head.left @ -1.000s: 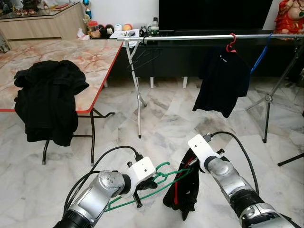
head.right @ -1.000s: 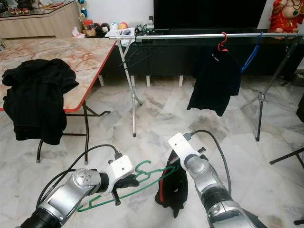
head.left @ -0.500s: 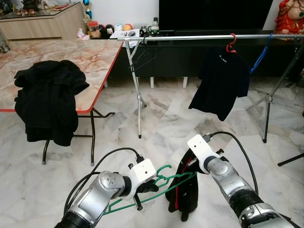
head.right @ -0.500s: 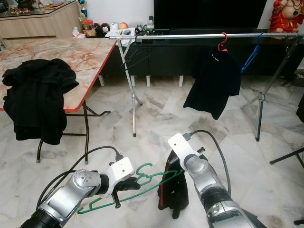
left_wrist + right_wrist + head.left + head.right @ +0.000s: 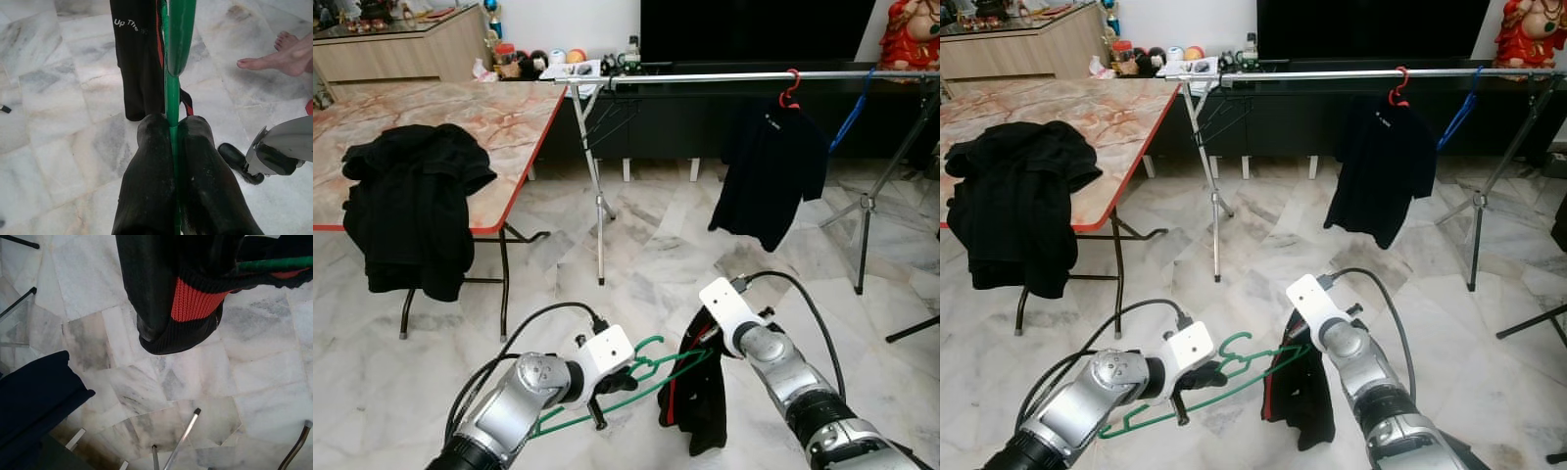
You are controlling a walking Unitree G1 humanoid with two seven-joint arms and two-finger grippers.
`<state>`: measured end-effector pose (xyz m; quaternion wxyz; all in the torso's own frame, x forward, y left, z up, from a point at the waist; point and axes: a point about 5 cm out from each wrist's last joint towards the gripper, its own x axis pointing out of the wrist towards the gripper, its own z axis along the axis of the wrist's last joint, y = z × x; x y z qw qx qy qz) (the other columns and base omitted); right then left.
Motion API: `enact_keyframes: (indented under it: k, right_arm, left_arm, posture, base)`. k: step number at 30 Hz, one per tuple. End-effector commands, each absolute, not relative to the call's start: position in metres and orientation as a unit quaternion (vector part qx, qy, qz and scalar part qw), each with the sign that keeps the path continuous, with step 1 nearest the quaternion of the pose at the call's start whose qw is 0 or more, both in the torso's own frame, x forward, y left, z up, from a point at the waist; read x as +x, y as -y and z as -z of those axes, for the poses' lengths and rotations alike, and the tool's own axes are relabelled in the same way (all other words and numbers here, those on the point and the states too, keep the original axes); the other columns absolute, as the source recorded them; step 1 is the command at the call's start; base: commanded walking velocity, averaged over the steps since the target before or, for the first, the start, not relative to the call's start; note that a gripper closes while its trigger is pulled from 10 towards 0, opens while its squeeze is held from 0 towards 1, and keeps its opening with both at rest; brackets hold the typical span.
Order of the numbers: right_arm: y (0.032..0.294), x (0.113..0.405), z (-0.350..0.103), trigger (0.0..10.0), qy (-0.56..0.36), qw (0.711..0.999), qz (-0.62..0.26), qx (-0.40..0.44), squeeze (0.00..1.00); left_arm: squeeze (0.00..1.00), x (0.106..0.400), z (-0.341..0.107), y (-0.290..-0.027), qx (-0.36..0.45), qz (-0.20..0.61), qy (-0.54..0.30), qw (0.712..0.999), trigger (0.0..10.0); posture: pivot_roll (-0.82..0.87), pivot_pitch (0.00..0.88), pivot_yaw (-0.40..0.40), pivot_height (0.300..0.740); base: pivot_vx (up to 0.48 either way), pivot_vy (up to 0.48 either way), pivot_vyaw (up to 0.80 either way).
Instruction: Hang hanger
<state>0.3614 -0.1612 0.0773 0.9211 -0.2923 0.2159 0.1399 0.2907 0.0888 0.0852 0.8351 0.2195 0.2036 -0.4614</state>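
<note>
A green hanger (image 5: 641, 375) lies nearly level low in front of me, and my left gripper (image 5: 172, 125) is shut on it just below the hook. One arm of the hanger runs into the red-ribbed neck of a black garment (image 5: 697, 401), which dangles above the marble floor. My right gripper (image 5: 710, 338) is at the top of that garment, shut on the cloth, its fingers buried in it. Further ahead a metal clothes rail (image 5: 724, 76) spans the room at chest height.
A black shirt (image 5: 769, 176) hangs on a red hanger from the rail, with a blue hanger (image 5: 850, 117) beside it. The rail's support leg (image 5: 599, 206) stands ahead. A marble-top table (image 5: 499, 117) with black clothes (image 5: 411, 206) is left. A person's bare foot (image 5: 279, 54) is close by.
The black garment has swung a little and hangs about as wide on the hanger as before. The shirt on the rail has swayed. Both grippers stay almost where they were.
</note>
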Motion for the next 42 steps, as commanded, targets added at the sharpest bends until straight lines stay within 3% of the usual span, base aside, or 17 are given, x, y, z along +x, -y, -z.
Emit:
enact_keyframes:
  k: [1,20,30,35,42]
  right_arm:
    - [0.156,0.364,-0.082,10.0,-0.205,0.926,-0.145,-0.284,0.00]
    - [0.147,0.355,-0.068,10.0,-0.220,0.929,-0.149,-0.256,0.00]
    - [0.144,0.357,-0.072,10.0,-0.210,0.927,-0.160,-0.265,0.00]
    - [0.151,0.364,-0.083,10.0,-0.192,0.940,-0.121,-0.254,0.00]
    - [0.149,0.367,-0.089,10.0,-0.185,0.952,-0.106,-0.218,0.00]
  left_arm:
    - [0.00,0.295,-0.086,-0.093,0.222,0.450,-0.202,0.841,10.0]
    - [0.00,0.306,-0.095,-0.091,0.211,0.407,-0.169,0.873,10.0]
    - [0.00,0.298,-0.102,-0.082,0.143,0.456,-0.161,0.863,10.0]
    - [0.00,0.294,-0.105,-0.078,0.127,0.480,-0.159,0.853,10.0]
    - [0.00,0.317,-0.104,-0.089,0.163,0.368,-0.158,0.902,10.0]
  posture:
    - [0.12,0.061,0.049,0.740]
    - [0.12,0.064,0.049,0.740]
    - [0.12,0.060,0.049,0.740]
    - [0.12,0.054,0.048,0.740]
    - [0.12,0.052,0.048,0.740]
  base:
    - [0.000,0.000,0.00]
    - [0.000,0.000,0.00]
    - [0.000,0.000,0.00]
    - [0.000,0.000,0.00]
    - [0.000,0.000,0.00]
